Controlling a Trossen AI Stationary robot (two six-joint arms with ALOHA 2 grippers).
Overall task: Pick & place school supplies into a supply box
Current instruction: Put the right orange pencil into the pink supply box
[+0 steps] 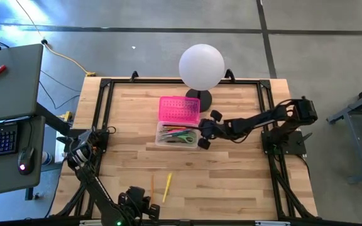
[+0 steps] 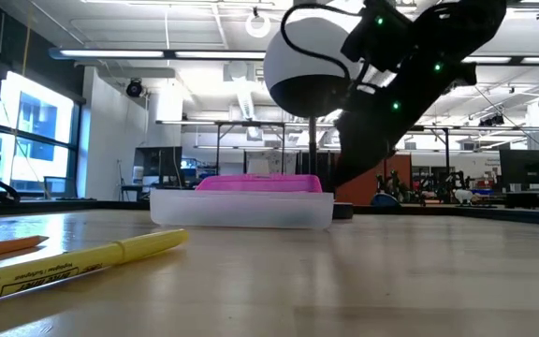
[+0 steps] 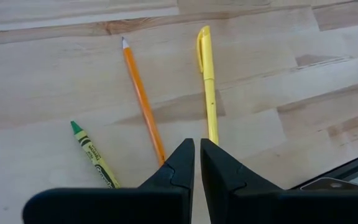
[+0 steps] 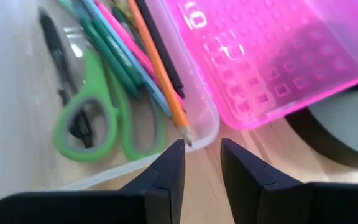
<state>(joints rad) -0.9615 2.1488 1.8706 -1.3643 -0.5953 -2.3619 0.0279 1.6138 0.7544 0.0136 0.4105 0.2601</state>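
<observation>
Now the right gripper (image 4: 197, 163), slightly parted and empty, is hovering at the clear-based pink-lidded supply box (image 1: 168, 140); the closed left gripper (image 3: 197, 163) should be opening over the yellow pen (image 3: 207, 81).

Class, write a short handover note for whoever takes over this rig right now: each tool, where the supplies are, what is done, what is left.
Right tool: slightly open, empty, hovering at the end of the supply box, by the lamp.
Left tool: nearly shut, empty, at the near table edge, pointing at the loose items.
Done: green scissors, an orange pencil and several pens lie in the clear base; pink lid open.
Left: yellow pen, second orange pencil and green crayon on the table.
</observation>
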